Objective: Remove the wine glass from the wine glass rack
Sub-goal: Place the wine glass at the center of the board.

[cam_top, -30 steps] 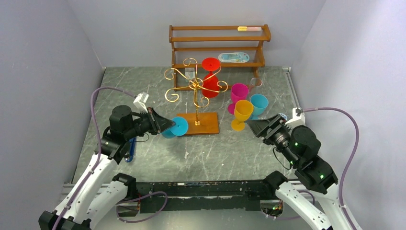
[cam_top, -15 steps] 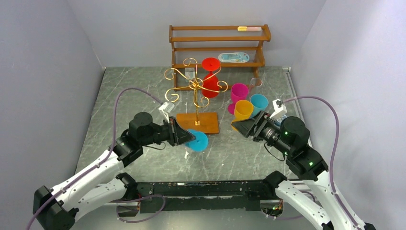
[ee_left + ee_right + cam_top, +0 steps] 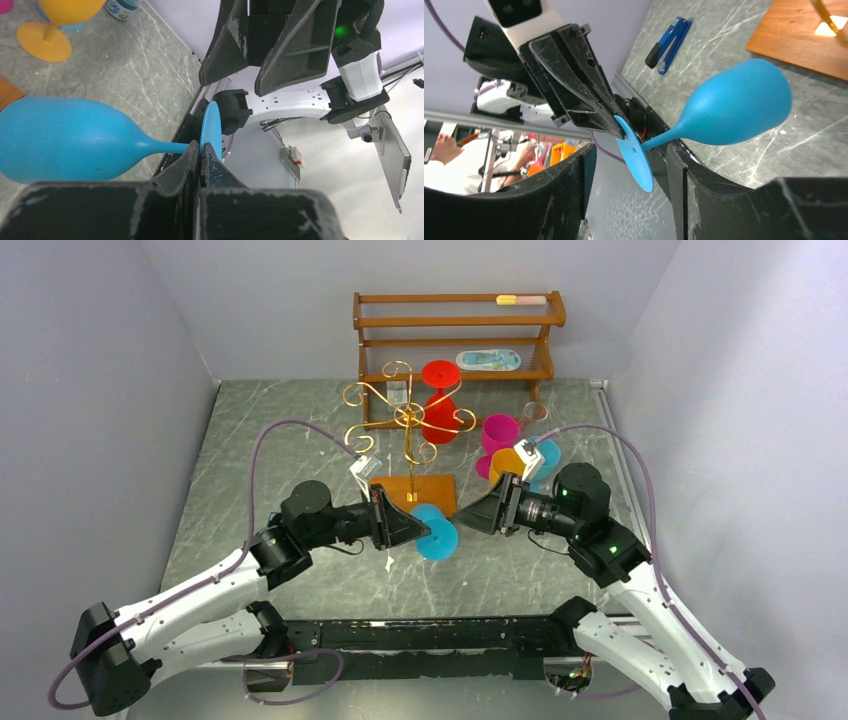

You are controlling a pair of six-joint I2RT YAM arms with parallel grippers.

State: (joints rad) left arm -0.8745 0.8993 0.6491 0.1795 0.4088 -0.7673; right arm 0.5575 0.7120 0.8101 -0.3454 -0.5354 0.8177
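My left gripper (image 3: 418,529) is shut on the rim of the round foot of a blue wine glass (image 3: 437,532) and holds it sideways above the table, in front of the rack's wooden base (image 3: 430,496). In the left wrist view the gripper (image 3: 200,148) pinches the foot (image 3: 211,124), and the bowl (image 3: 65,140) points left. My right gripper (image 3: 472,519) is open. In the right wrist view its fingers (image 3: 631,151) stand on either side of the foot's lower edge without touching it. The gold wine glass rack (image 3: 409,430) still carries a red glass (image 3: 438,408).
Pink (image 3: 499,431), yellow (image 3: 507,469) and blue (image 3: 546,454) glasses stand on the table right of the rack. A three-tier wooden shelf (image 3: 455,330) stands at the back. A blue-handled tool (image 3: 669,45) lies on the table at the left.
My left arm has carried the blue glass rightward, from beside the rack base to front centre. My right gripper has moved left and now brackets the glass's foot.
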